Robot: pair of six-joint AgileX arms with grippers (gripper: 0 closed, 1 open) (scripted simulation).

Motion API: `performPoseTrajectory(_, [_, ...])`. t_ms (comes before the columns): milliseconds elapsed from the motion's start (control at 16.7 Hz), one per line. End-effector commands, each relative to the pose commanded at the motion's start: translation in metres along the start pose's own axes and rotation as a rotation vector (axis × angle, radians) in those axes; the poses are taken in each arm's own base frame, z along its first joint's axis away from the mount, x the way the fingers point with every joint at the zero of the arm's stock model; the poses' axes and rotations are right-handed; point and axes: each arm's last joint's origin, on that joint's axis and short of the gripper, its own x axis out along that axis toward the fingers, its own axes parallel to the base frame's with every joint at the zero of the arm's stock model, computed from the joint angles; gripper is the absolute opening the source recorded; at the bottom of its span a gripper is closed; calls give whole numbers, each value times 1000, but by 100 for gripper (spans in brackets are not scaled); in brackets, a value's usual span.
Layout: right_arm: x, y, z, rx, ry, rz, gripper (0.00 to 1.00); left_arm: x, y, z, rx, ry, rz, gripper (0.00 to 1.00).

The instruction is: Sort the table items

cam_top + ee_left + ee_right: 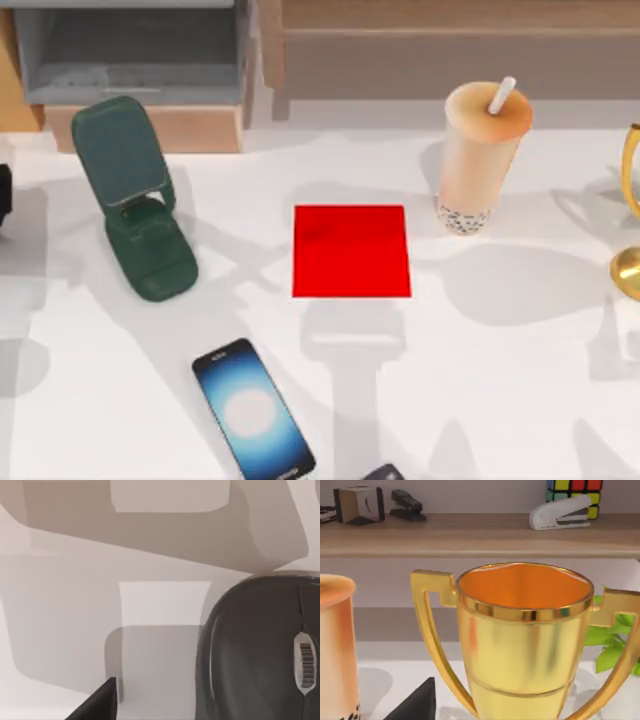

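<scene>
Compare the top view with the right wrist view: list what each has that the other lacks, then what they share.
Top view alone: the smartphone, a red square mat, a green phone stand and a corner of the mouse.

Right wrist view alone: a shelf holding a white stapler, a black stapler and a colour cube; green leaves.

Shared: the bubble-tea cup, the gold trophy and the white table.

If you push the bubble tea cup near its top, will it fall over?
Probably. The bubble tea cup is tall and stands on a base narrower than its top, so a high push would likely tip it. Its smooth, tapered sides may slip in the jaws. The straw pokes out, so it could spill.
</scene>
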Motion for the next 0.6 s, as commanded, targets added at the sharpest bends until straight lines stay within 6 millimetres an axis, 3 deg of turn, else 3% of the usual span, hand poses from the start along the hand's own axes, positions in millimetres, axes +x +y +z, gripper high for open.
performPoseTrajectory(600, [0, 0, 0, 0, 0, 0, 100, 0, 0, 0, 0, 0, 0, 25])
